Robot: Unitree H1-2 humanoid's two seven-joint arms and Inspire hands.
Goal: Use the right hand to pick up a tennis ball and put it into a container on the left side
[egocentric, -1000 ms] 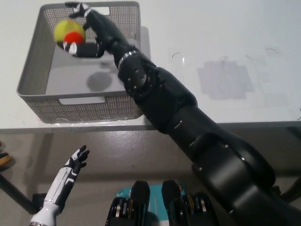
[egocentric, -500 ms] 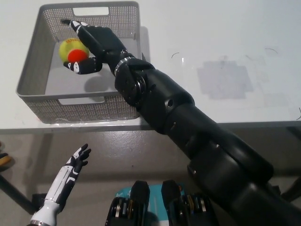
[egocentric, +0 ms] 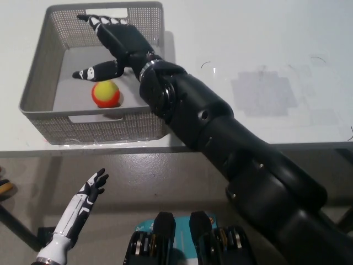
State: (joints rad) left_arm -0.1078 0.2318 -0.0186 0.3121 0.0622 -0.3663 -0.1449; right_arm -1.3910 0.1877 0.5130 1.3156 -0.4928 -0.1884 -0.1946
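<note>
Tennis ball (egocentric: 106, 93) lies on floor of grey mesh container (egocentric: 38, 83), on the counter (egocentric: 265, 49) at left. Right hand (egocentric: 113, 47) above it, inside the container, fingers spread, grasping nothing. Left hand (egocentric: 83, 201) rests low, below counter edge, fingers apart. Judgement: placement done; only arm withdrawal left.

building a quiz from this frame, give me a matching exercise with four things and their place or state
Things:
1. ball
2. right robot hand
3. left robot hand
4. basket

Places or states:
A. grey mesh, on the table's left part
B. open, above the basket floor
C. lying free on the basket floor
D. open, resting low, below the table edge

Pairs: 1-C, 2-B, 3-D, 4-A
</note>
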